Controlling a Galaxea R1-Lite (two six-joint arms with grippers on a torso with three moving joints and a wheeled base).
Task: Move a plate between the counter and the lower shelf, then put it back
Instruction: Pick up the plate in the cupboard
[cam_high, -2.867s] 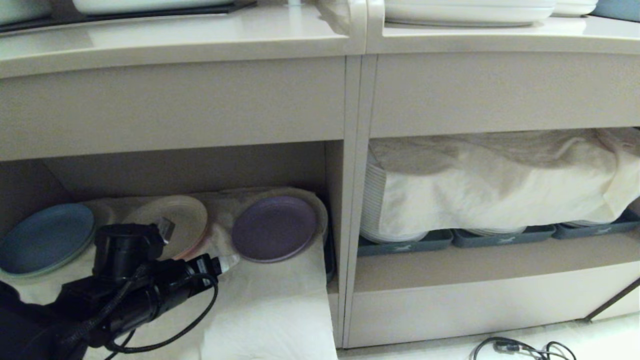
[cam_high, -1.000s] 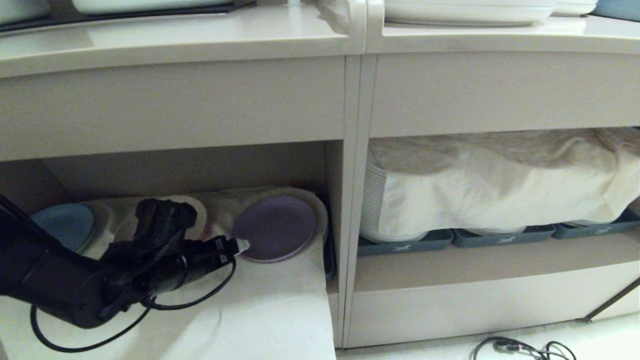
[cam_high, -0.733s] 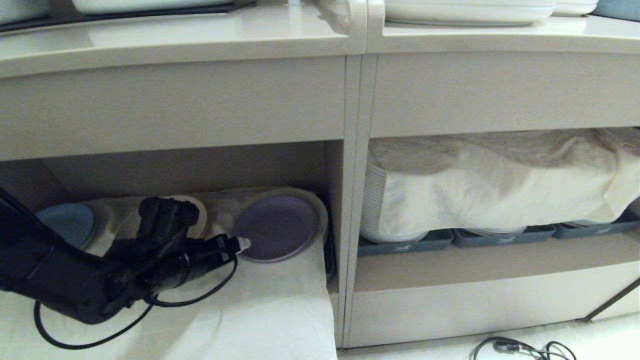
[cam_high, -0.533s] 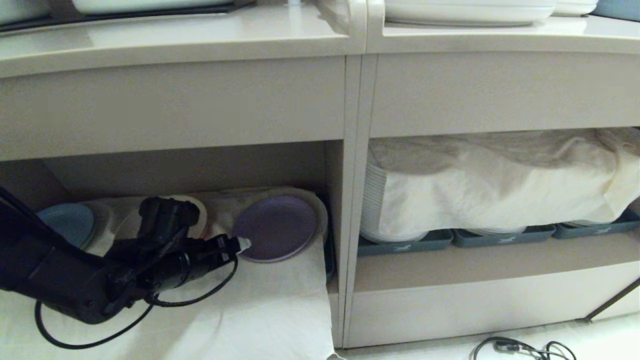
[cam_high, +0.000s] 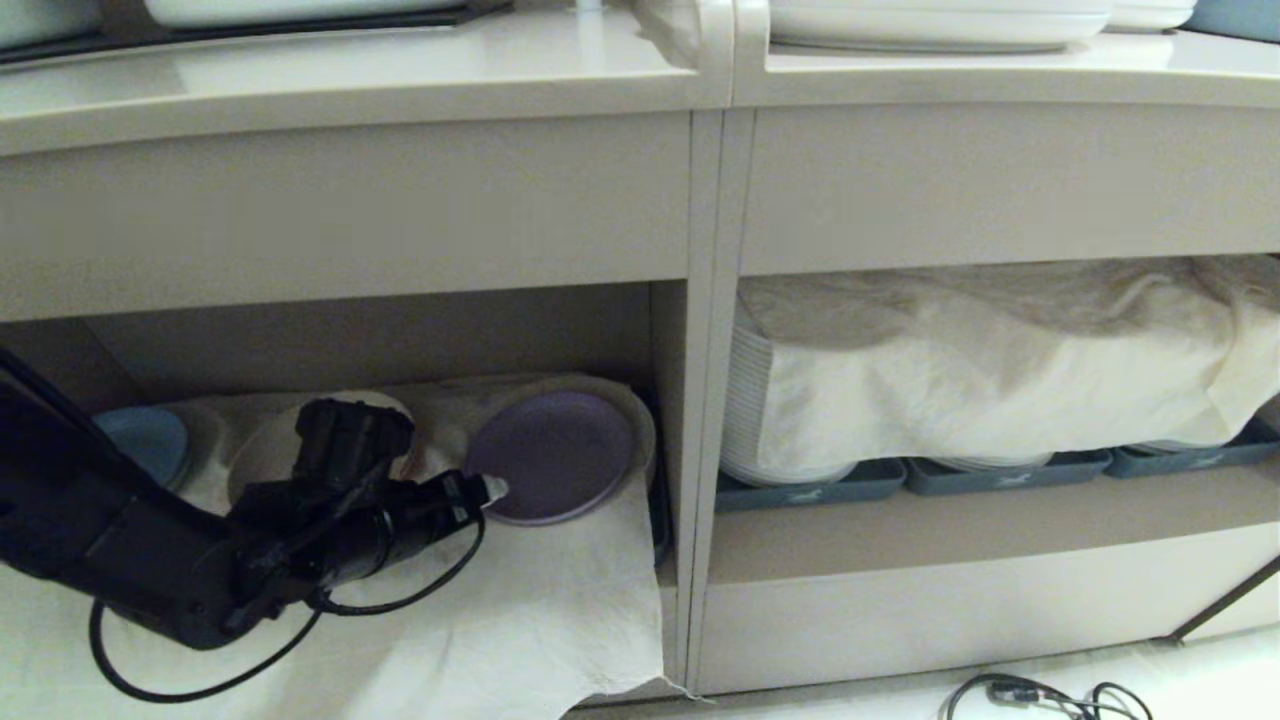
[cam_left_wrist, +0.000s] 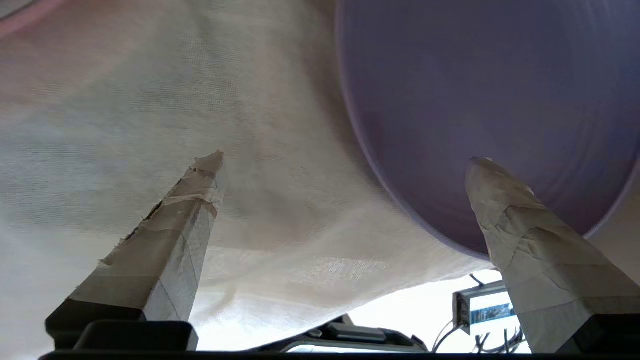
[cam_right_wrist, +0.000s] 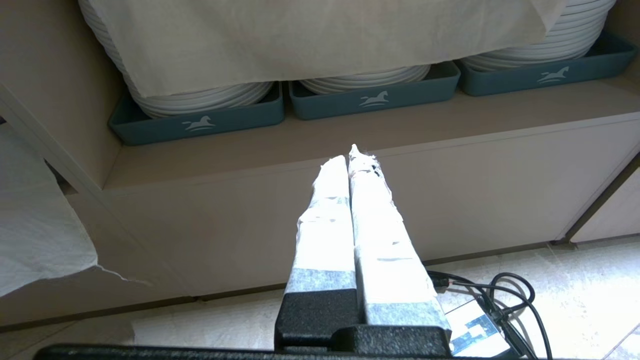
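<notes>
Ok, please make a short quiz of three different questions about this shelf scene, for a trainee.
1. True or false: the left pincer is open beside the purple plate.
2. On what does the plate lie? A) white cloth B) grey-blue tray C) floor
3. Fill in: the right pincer is ____.

Key: 1 true; 2 A; 3 shut

left arm (cam_high: 120, 560) hides most of the blue plate (cam_high: 145, 440).
</notes>
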